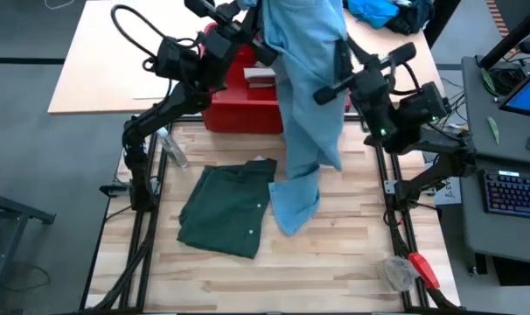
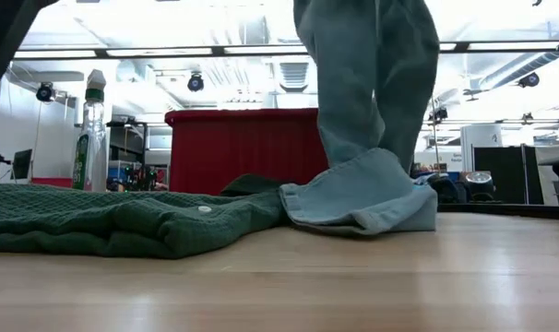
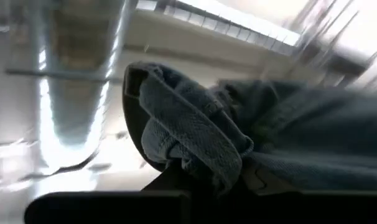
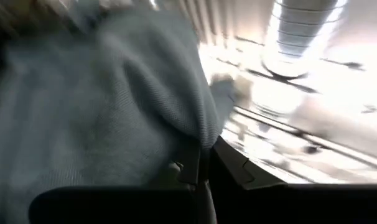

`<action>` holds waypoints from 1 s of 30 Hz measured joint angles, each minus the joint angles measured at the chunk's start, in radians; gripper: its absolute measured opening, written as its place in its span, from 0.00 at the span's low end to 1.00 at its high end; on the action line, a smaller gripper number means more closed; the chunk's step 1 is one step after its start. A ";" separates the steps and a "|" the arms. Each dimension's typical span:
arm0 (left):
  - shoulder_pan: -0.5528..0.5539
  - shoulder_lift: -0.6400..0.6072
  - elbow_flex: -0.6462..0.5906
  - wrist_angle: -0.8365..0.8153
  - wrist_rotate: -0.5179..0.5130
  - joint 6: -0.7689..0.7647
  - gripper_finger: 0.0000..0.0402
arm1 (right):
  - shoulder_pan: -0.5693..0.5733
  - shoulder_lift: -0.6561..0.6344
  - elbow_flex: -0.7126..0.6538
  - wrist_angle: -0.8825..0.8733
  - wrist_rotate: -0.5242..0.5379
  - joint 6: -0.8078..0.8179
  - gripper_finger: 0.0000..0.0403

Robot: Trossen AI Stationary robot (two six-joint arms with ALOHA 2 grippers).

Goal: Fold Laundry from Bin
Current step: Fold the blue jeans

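Note:
Long light blue denim trousers (image 1: 304,96) hang between my two grippers above the far middle of the table. Their leg ends (image 2: 362,198) rest crumpled on the tabletop. My left gripper (image 1: 247,10) is high over the red bin (image 1: 239,105), shut on the trousers' top. My right gripper (image 1: 342,54) is on the trousers' other side, also shut on them. A dark green shirt lies flat on the table in front of the bin, and the leg ends lap its right edge. My left gripper (image 3: 204,177) pinches a bunched top edge of the trousers with a strap-like band (image 3: 195,146) between its two fingers, which slant upward. The denim drapes over the fingertips, so the layers cannot be counted. The trousers hang below. My right gripper (image 4: 204,168) is shut on a thin part of the denim (image 4: 176,124), which covers most of its fingers. The fingers point up at a slant. The cloth hangs down from the hold, its leg ends on the table.
A bottle (image 1: 171,149) stands at the table's left side. A bright blue cloth heap (image 1: 379,10) sits at the far right. A red-handled tool (image 1: 418,267) lies near the right front corner. Something white (image 1: 258,77) shows in the bin.

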 joint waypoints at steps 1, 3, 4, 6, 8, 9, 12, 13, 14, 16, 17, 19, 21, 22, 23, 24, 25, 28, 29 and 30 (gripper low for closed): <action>0.001 0.000 0.006 -0.003 0.045 -0.012 0.05 | -0.010 0.004 0.000 0.012 0.032 -0.047 0.03; 0.001 0.000 0.012 -0.005 0.121 -0.015 0.05 | -0.032 0.009 0.000 0.013 0.083 -0.102 0.03; 0.001 0.000 0.015 -0.009 0.140 -0.011 0.05 | -0.043 0.010 0.000 0.012 0.104 -0.118 0.03; 0.002 0.000 0.020 -0.019 0.149 -0.011 0.05 | -0.056 0.010 0.000 0.002 0.129 -0.132 0.03; 0.004 -0.002 0.020 -0.021 0.149 -0.020 0.05 | -0.058 0.010 0.001 -0.034 0.132 -0.121 0.03; 0.006 -0.003 0.020 -0.026 0.145 -0.022 0.05 | -0.058 0.008 0.001 -0.060 0.135 -0.103 0.03; 0.008 -0.005 0.022 -0.047 0.097 -0.022 0.05 | -0.053 0.008 0.001 -0.133 0.147 -0.012 0.03; 0.008 -0.005 0.022 -0.048 0.073 -0.014 0.05 | -0.048 0.008 0.001 -0.160 0.149 0.022 0.03; 0.009 -0.005 0.022 -0.053 0.041 0.006 0.05 | -0.044 0.008 0.002 -0.190 0.152 0.049 0.03; 0.010 -0.005 0.022 -0.072 -0.031 0.060 0.05 | -0.043 0.008 0.002 -0.237 0.155 0.100 0.03; 0.011 -0.005 0.022 -0.079 -0.060 0.087 0.05 | -0.043 0.008 0.002 -0.258 0.155 0.121 0.03; 0.017 -0.005 0.022 -0.098 -0.087 0.114 0.05 | -0.044 0.002 0.002 -0.309 0.157 0.160 0.03; 0.021 -0.005 0.022 -0.110 -0.091 0.117 0.05 | -0.044 -0.008 0.002 -0.363 0.158 0.208 0.04; 0.023 -0.005 0.022 -0.109 -0.096 0.117 0.05 | -0.044 -0.016 0.002 -0.392 0.161 0.235 0.05; 0.024 -0.005 0.022 -0.091 -0.116 0.118 0.05 | -0.044 -0.024 0.002 -0.427 0.179 0.263 0.07; 0.027 -0.005 0.022 -0.076 -0.137 0.120 0.05 | -0.043 -0.033 0.002 -0.464 0.188 0.296 0.09; 0.033 -0.009 0.025 -0.057 -0.163 0.125 0.05 | -0.044 -0.043 0.002 -0.502 0.191 0.332 0.11; 0.049 -0.031 0.028 0.002 -0.228 0.150 0.05 | -0.045 -0.072 0.002 -0.620 0.188 0.444 0.20; 0.052 -0.036 0.031 0.005 -0.240 0.151 0.05 | -0.045 -0.082 0.002 -0.664 0.183 0.480 0.24; 0.056 -0.041 0.031 0.003 -0.245 0.150 0.05 | -0.045 -0.091 0.002 -0.707 0.176 0.514 0.27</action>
